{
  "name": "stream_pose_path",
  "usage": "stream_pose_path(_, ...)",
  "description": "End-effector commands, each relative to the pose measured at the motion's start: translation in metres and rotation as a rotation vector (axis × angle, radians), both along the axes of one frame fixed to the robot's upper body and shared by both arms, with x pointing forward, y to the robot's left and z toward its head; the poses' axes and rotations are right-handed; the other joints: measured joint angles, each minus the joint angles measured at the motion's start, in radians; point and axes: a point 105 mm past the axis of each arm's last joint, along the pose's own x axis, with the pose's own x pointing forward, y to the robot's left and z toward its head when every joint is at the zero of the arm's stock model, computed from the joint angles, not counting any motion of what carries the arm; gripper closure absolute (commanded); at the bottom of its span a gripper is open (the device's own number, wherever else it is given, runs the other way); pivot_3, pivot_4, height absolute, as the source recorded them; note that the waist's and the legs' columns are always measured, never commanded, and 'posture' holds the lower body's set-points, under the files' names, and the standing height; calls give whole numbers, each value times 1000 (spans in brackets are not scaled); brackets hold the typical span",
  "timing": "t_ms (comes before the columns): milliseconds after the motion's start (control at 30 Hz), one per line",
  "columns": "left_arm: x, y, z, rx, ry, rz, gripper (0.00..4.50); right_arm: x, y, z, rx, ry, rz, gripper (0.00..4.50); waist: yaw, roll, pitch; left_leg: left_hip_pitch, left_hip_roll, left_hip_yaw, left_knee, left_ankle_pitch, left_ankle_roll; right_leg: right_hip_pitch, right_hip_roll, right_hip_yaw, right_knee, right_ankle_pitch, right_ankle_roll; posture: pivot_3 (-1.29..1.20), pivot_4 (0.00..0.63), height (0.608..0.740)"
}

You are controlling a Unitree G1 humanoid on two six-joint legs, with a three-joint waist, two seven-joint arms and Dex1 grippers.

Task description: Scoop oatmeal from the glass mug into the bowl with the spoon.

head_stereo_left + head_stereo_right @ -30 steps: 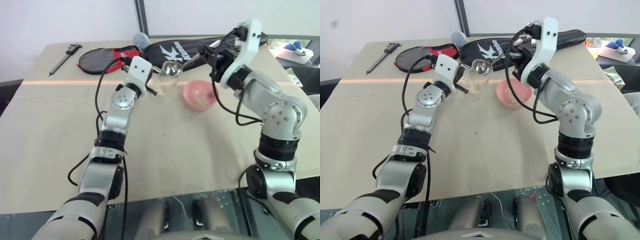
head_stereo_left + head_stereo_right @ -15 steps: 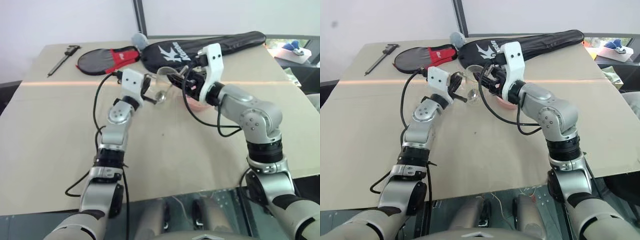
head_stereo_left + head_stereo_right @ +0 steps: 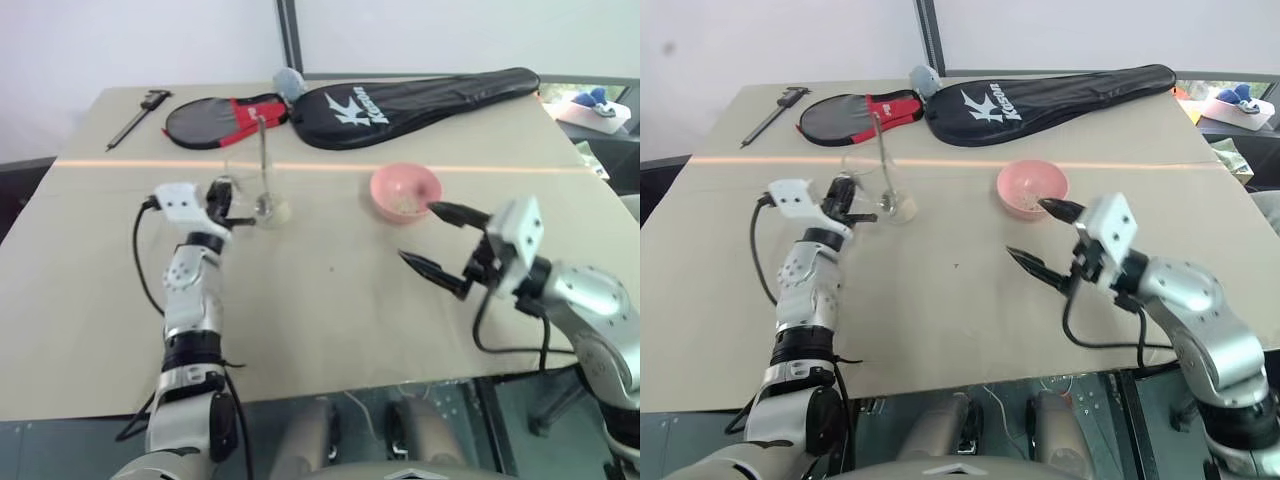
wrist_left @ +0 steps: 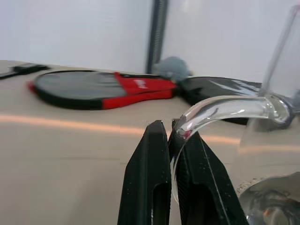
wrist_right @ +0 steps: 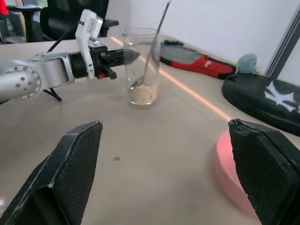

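The glass mug is held upright over the table, left of the pink bowl. My left gripper is shut on the mug's clear handle, which runs between the black fingers. The spoon leans inside the mug, handle up and its small bowl down by the oatmeal at the bottom. A few oat flakes lie in the pink bowl. My right gripper hangs wide open and holds nothing, nearer the table's front edge than the pink bowl.
A black racket bag, a red and black racket cover and a grey soft object lie along the far edge. A black-and-metal caliper lies at the far left corner.
My right gripper let go of the spoon, opened wide and drew back and down toward the front edge. The left gripper carried the mug leftward, away from the bowl; the spoon now stands in it.
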Motion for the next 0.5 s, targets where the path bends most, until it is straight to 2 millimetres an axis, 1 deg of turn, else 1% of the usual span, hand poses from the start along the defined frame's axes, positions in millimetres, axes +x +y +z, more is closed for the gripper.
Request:
stream_pose_path(33, -7, 15, 7, 5, -60, 51, 4500, -18, -6, 15, -6, -149, 13, 144, 3, -1, 0, 1, 0, 0, 0, 0, 0, 1, 0, 0, 0, 0, 0, 0, 150, 740)
stream_pose_path(100, -7, 18, 0, 2, -40, 62, 4500, -21, -15, 8, -16, -151, -16, 144, 10, -2, -1, 3, 0, -1, 1, 0, 0, 3, 0, -1, 0, 0, 0, 0, 150, 740)
stream_pose_path(200, -3, 20, -8, 3, -10, 80, 4500, -24, -24, -2, -52, -145, -28, 144, 16, -2, -1, 16, 1, -1, -2, -1, 1, 17, 0, -1, -3, 0, 0, 0, 150, 740)
stream_pose_path(267, -1, 19, -9, 12, -2, 83, 4500, -28, -29, -3, -65, -145, -30, 144, 18, -2, -1, 22, 1, -2, -2, -4, 6, 24, 0, -2, -6, 0, 0, 0, 150, 740)
stream_pose_path(333, 0, 19, -11, 16, 6, 84, 4500, -30, -32, -4, -74, -149, -39, 144, 19, -2, -1, 24, 1, -2, -2, -4, 6, 26, 0, -2, -7, 0, 0, 0, 150, 740)
stream_pose_path(367, 1, 18, -11, 17, 8, 81, 3754, -30, -33, -4, -76, -149, -43, 94, 20, -2, -1, 24, 1, -1, -2, -4, 5, 26, 0, -2, -7, 0, 0, 0, 150, 740)
stream_pose_path(400, 1, 18, -12, 17, 8, 79, 3519, -30, -34, -4, -79, -149, -47, 94, 20, -2, -1, 24, 1, -2, -2, -3, 5, 26, 0, -2, -7, 0, 0, 0, 150, 740)
stream_pose_path(433, 1, 18, -13, 18, 12, 81, 3052, -30, -34, -4, -81, -150, -50, 94, 21, -2, -1, 24, 1, -2, -2, -3, 3, 26, 0, -2, -7, 0, 0, 0, 150, 740)
stream_pose_path(467, 0, 18, -13, 18, 13, 83, 2490, -30, -34, -4, -81, -150, -52, 94, 21, -2, -1, 24, 1, -2, -2, -2, 2, 26, 0, -2, -7, 0, 0, 0, 150, 740)
stream_pose_path(500, -1, 18, -14, 18, 14, 85, 2170, -30, -34, -4, -78, -150, -55, 94, 22, -2, -1, 24, 1, -2, -2, -2, 2, 26, 0, -2, -7, 0, 0, 0, 150, 740)
